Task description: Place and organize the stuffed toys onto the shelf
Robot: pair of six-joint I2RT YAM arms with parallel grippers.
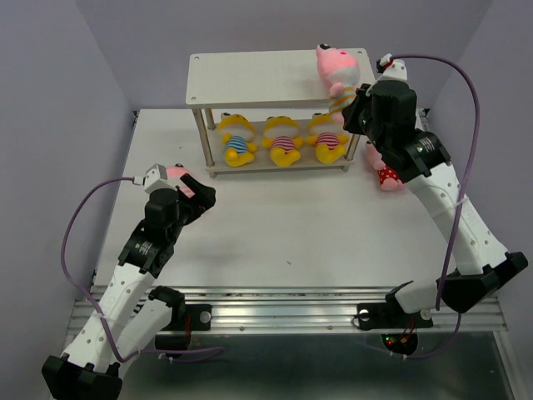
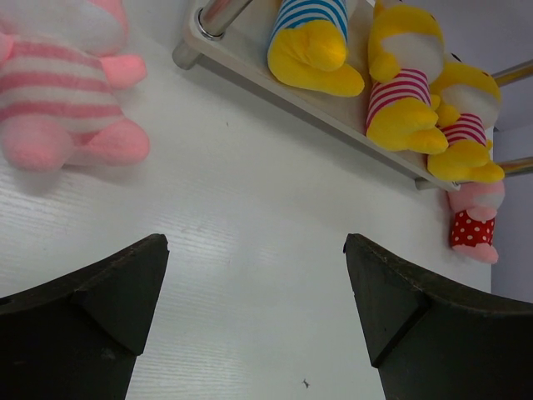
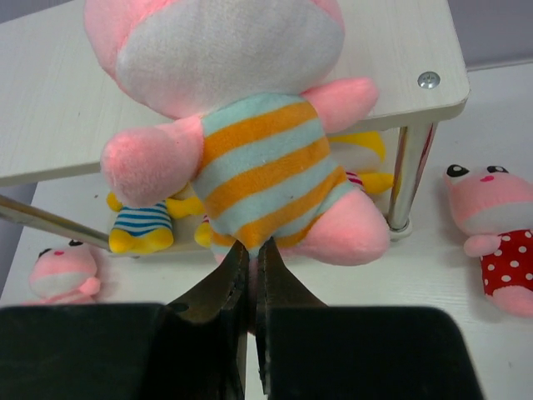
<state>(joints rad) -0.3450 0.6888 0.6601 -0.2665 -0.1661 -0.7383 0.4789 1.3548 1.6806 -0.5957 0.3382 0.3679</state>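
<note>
Pinching the pink toy in orange-and-teal stripes (image 3: pixel 258 167) by its lower hem, your right tool (image 3: pixel 251 250) has its fingers pressed together on the cloth. The toy is at the right end of the shelf (image 1: pixel 250 75), at its top board, with your right arm (image 1: pixel 433 175) reaching up beside that corner. Three yellow toys (image 1: pixel 283 140) fill the lower board. A polka-dot toy (image 1: pixel 387 177) lies on the bench (image 1: pixel 275 233) just right of the shelf, partly under the arm. Your left tool (image 2: pixel 256 250) hangs spread over the bench's left side, near a pink-striped toy (image 2: pixel 58 100).
</note>
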